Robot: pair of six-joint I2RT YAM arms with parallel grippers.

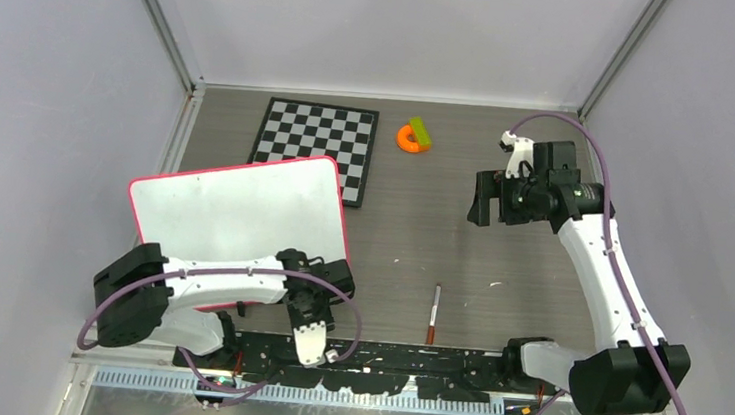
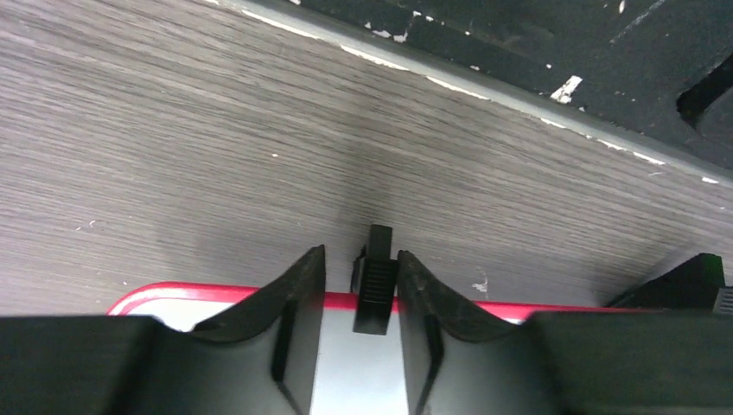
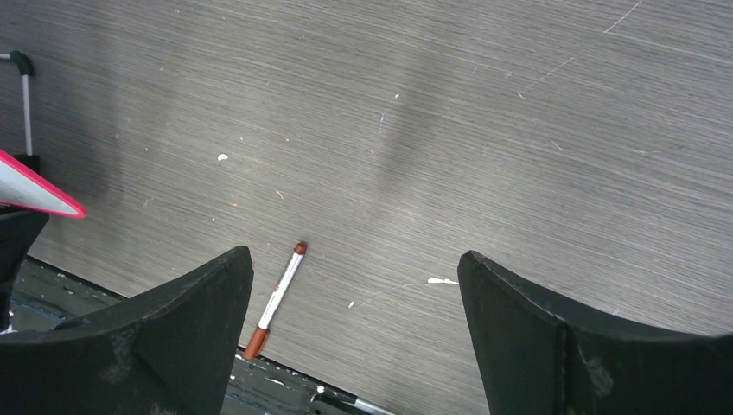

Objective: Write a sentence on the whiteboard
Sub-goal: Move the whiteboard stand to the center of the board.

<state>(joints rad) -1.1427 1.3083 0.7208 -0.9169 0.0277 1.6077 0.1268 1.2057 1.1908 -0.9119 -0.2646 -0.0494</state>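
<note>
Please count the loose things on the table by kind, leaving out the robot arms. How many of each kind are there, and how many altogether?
Boards: 2, the whiteboard and the checkerboard
Pen: 1
Orange ring: 1
Yellow-green block: 1, resting on the ring
Total: 5

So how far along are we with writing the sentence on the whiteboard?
Done: nothing yet. The large white red-rimmed whiteboard looks blank from above. In hand: the left gripper straddles the small black clip on the board's near edge, with a gap showing on one side. Left: the slim white-and-brown marker lies untouched on the grey table and the open right gripper hovers empty, so pickup and all the writing remain.
</note>
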